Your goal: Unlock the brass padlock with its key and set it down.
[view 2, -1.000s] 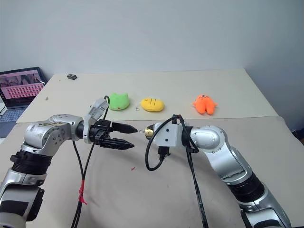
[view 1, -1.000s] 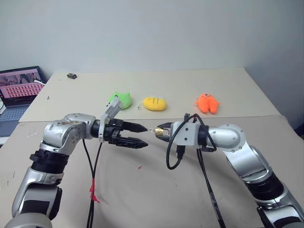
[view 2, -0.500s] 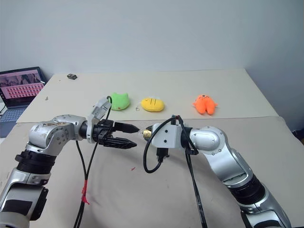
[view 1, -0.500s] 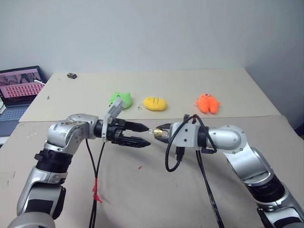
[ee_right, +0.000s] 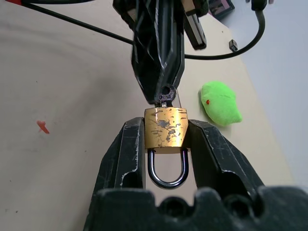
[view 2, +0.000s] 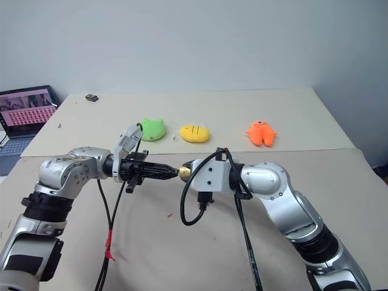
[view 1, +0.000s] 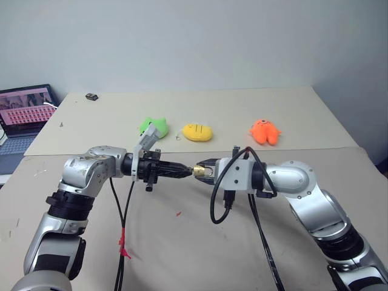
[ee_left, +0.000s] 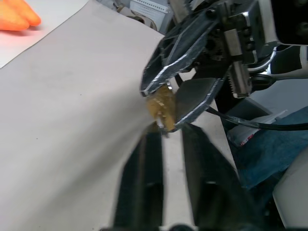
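Three plush toys: green (view 1: 153, 127), yellow (view 1: 197, 132), orange (view 1: 265, 131). One padlock (ee_right: 165, 127), one key (ee_right: 167, 94), one laptop (view 1: 24, 115), one small dark object.

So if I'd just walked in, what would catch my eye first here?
Probably mid-air above the beige table: the right gripper clamps a small gold brass padlock, while the left gripper is shut on the small key in it. Behind lie green, yellow and orange plush toys.
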`<state>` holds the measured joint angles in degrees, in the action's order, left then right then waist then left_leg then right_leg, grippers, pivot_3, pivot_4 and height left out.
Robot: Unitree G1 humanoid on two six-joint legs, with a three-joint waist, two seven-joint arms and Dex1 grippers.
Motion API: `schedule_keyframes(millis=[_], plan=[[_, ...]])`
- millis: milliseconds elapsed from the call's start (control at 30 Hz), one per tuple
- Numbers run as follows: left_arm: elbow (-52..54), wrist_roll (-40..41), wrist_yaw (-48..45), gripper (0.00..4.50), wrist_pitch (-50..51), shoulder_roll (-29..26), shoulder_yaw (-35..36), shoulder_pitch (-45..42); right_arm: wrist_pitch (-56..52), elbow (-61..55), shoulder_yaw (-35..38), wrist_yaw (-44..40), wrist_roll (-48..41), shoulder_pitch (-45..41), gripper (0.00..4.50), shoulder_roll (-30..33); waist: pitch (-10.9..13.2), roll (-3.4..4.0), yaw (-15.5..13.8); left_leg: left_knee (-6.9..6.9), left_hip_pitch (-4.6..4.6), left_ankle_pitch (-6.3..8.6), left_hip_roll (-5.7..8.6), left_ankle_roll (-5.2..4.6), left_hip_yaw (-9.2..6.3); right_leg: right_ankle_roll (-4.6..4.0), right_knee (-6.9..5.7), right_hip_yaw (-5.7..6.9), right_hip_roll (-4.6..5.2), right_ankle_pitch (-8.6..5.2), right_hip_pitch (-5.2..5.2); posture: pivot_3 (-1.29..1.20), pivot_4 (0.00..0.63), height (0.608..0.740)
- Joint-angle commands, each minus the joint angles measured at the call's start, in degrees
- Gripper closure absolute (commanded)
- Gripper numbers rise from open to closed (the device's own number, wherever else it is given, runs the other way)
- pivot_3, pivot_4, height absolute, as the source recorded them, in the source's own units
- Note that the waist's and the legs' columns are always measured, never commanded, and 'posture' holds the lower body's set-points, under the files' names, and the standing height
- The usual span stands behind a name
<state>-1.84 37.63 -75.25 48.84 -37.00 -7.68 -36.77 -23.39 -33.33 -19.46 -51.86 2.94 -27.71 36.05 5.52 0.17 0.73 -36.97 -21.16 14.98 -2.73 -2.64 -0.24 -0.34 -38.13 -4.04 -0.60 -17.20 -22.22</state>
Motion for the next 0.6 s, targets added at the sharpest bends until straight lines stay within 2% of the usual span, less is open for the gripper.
schedule_keyframes(millis=[33,200,600], plan=[[1.2,0.8,-1.0,4.46,-0.5,0.1,1.0,-1.3,-0.7,-1.2,1.0,0.8,-0.2,-0.2,3.56,-0.1,0.0,0.00,0.0,0.00,0.01,0.00,0.00,0.00,0.00,0.00,0.00,0.00,0.00,0.00,0.00,0.00,0.150,0.655],[0.9,-0.6,-0.6,4.46,-2.0,0.5,0.4,-1.3,-1.3,-1.6,1.1,0.9,-0.3,-0.2,3.56,-0.1,0.0,0.00,0.0,0.01,0.01,0.00,0.00,0.00,0.00,0.00,0.01,-0.01,0.00,0.00,0.00,0.00,0.150,0.655],[-1.8,-8.9,1.6,4.46,-15.7,4.1,-0.3,-1.0,-2.5,-2.0,1.2,1.2,-0.7,-0.2,3.56,0.2,0.0,0.00,0.0,0.01,-0.02,0.00,0.01,0.00,0.01,-0.01,0.02,-0.02,0.01,0.01,0.01,0.00,0.150,0.655]])
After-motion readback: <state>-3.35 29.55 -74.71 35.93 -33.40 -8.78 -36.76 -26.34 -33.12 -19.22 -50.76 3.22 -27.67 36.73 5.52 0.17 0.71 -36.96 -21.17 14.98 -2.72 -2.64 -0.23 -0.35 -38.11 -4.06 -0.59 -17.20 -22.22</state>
